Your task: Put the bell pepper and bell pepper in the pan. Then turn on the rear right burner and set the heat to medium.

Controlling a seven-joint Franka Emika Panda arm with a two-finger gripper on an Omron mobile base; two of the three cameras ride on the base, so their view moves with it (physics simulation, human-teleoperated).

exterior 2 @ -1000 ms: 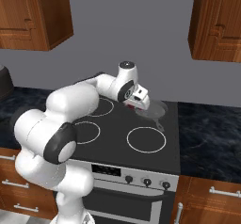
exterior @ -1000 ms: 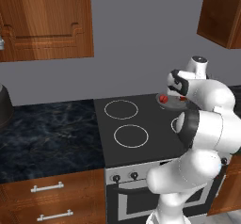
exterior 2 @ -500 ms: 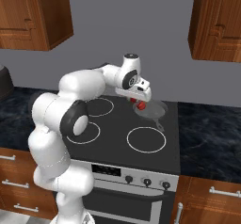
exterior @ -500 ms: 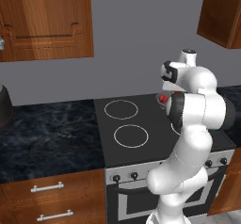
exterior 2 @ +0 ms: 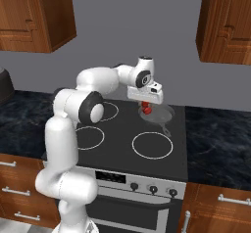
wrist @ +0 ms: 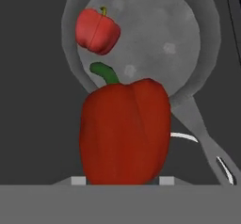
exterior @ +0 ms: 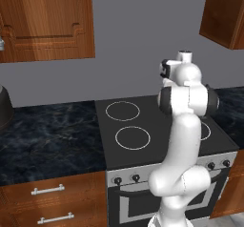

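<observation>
Black cooktop [exterior 2: 122,149] below; my gripper [exterior 2: 146,105] clamps one bell pepper [wrist: 124,131] above the pan [wrist: 155,44], fingertips showing on either side of its base. Second bell pepper [wrist: 97,30] lies inside pan; pan handle [wrist: 207,145] cut off.

A deep red bell pepper [wrist: 124,131] with a green stem fills the lower middle of the hand view. Toward the upper left of that frame a second, lighter red bell pepper [wrist: 97,31] carries a small yellowish stem. The pan [wrist: 188,35] under it is mottled grey with paler spots. The cooktop [exterior 2: 122,146] is flat black, marked with thin white rings. The bench [exterior: 47,135] is dark blue-black marble veined in grey. The cabinets [exterior: 45,21] are reddish-brown wood, the wall [exterior 2: 127,26] plain grey.
</observation>
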